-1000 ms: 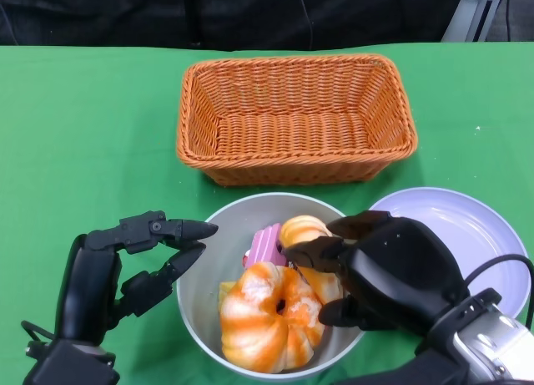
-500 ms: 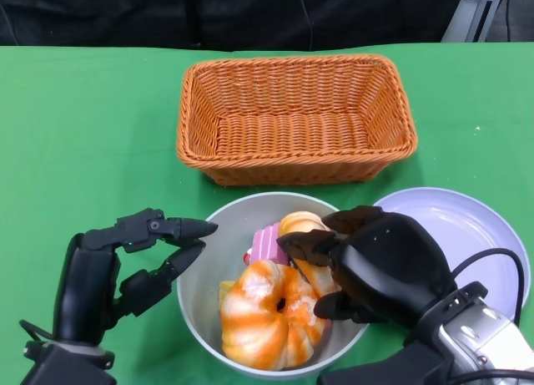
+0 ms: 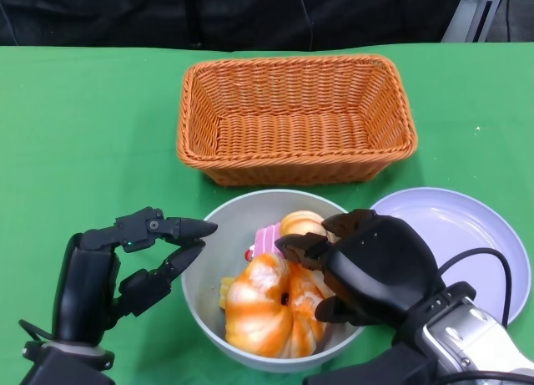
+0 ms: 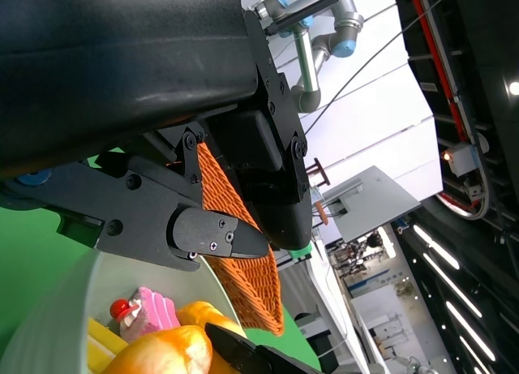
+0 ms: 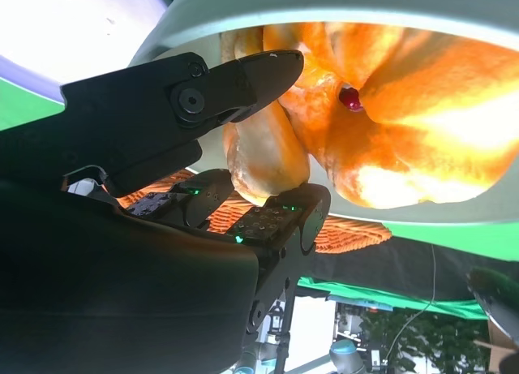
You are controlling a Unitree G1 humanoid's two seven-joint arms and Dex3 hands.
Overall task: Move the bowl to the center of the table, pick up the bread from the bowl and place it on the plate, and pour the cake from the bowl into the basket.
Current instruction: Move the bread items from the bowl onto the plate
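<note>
The bowl [image 3: 204,260] stands on the green surface [image 3: 83,134] near its middle, just in front of the wicker basket [image 3: 294,118], so the first step reads as done; the bread transfer appears to be the step in hand, and the pour of the cake into the basket is left. From left to right: the left robot hand [image 3: 138,264] hovers just beside the bowl's left rim, its fingers apart and holding nothing, with the tips close to the rim but contact not discernible. The bowl holds a large orange-and-white twisted bread [image 3: 271,306], a pink cake slice topped with a red cherry [image 3: 265,241], a smaller golden bread roll [image 3: 302,226] and a yellow piece at the lower left that cannot be identified. The right robot hand [image 3: 367,264] reaches into the bowl from the right; in the right wrist view its fingers [image 5: 243,78] are open beside a golden piece of bread [image 5: 263,159], so it does not yet grip the bread. The basket, beyond the bowl, holds nothing visible. The pale lilac plate [image 3: 467,230], just right of the bowl and partly hidden by the right forearm, carries nothing on its visible part.
</note>
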